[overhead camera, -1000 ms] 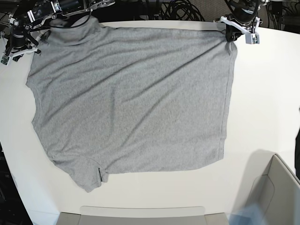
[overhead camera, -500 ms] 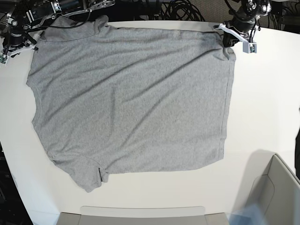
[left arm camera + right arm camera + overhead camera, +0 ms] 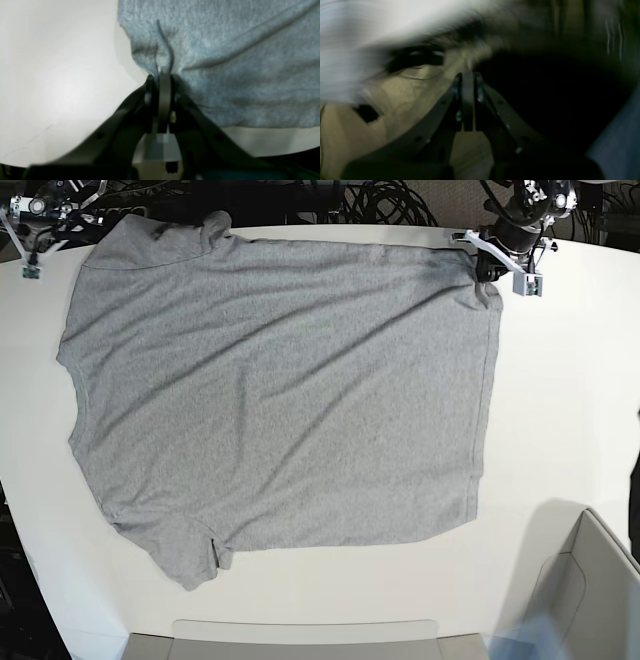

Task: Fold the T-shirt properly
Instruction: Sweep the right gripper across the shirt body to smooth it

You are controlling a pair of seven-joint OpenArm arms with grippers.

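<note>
Lying flat, the T-shirt [image 3: 280, 390] covers most of the white counter [image 3: 570, 400]. The left claw [image 3: 160, 77] is clamped on its hem corner at the counter's far right edge. The right claw [image 3: 468, 76], jaws together and apparently empty in a blurred view, sits off the far left corner.

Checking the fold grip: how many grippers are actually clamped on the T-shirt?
1. The left gripper is shut on the T-shirt's far hem corner. The right gripper is shut too, but empty, off the table's far edge beyond the sleeve.
</note>
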